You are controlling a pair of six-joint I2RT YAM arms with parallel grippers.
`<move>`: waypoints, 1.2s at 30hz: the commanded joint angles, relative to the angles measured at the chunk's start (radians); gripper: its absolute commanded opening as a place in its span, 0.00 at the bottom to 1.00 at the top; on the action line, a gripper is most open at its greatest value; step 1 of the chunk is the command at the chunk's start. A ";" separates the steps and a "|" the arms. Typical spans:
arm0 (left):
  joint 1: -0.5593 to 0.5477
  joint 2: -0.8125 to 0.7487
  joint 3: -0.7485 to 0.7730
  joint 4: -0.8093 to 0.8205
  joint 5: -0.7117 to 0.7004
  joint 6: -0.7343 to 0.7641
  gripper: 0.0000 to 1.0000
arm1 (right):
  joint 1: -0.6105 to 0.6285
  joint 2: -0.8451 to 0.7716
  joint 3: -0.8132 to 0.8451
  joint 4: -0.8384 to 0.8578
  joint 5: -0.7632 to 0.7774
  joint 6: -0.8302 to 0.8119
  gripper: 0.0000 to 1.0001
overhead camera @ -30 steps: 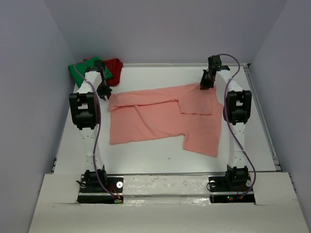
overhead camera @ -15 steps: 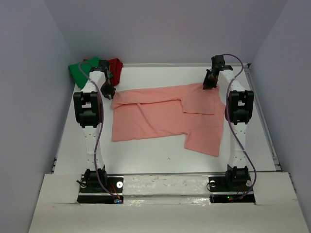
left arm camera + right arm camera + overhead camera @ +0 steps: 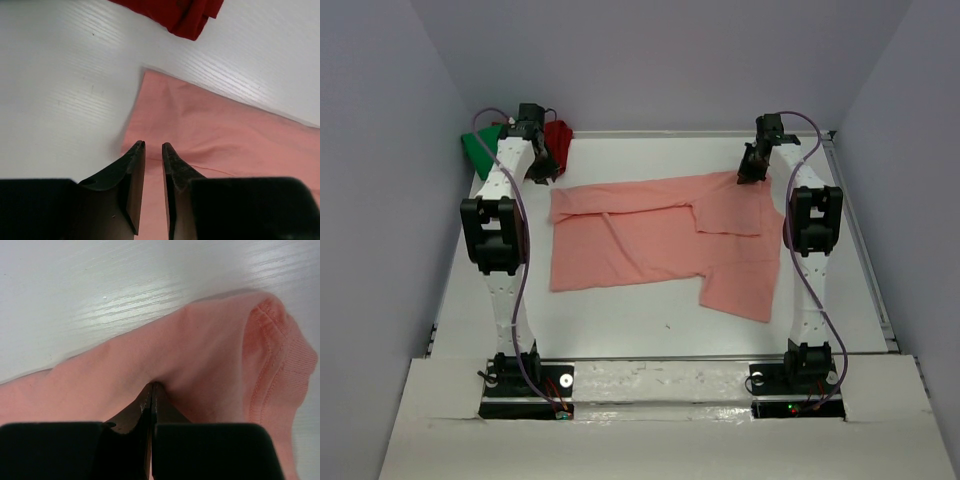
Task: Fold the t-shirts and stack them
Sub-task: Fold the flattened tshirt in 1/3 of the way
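Far-left corner of the counter (image 3: 620, 320): green shirt (image 3: 475, 150) and dark red shirt (image 3: 558, 135) are lying bunched, waiting. My left gripper (image 3: 152, 145) is hovering slightly open and empty over the left corner of the pink shirt (image 3: 650, 235). My right gripper (image 3: 151, 385) is pinching its far-right edge, anchoring it for folding.

Left fingers (image 3: 131, 176) slightly apart, right fingers (image 3: 139, 412) together.

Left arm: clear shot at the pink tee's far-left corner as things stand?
Likely yes. The left claw hangs close to that corner of the pink tee, jaws slightly apart and empty. The red tee lies farther back, out of the way.
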 commanded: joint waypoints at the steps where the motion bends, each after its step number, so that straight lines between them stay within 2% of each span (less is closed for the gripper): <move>1: -0.013 -0.011 -0.044 -0.034 0.057 -0.012 0.31 | -0.006 0.043 0.019 -0.028 -0.001 -0.006 0.00; 8: -0.062 0.019 -0.028 -0.037 0.057 -0.022 0.31 | -0.006 0.042 0.016 -0.028 0.001 -0.005 0.00; 16: -0.070 0.089 0.065 -0.090 0.117 -0.019 0.31 | -0.006 0.043 0.008 -0.028 -0.004 -0.006 0.00; 23: -0.076 0.155 0.063 -0.090 0.095 -0.019 0.31 | -0.006 0.043 0.008 -0.029 -0.007 -0.008 0.00; 34: -0.076 0.276 0.147 -0.094 0.072 0.004 0.31 | -0.006 0.039 0.002 -0.029 -0.007 -0.012 0.00; 36: -0.075 0.296 0.175 -0.097 0.032 0.005 0.31 | -0.006 0.040 0.002 -0.029 -0.007 -0.011 0.00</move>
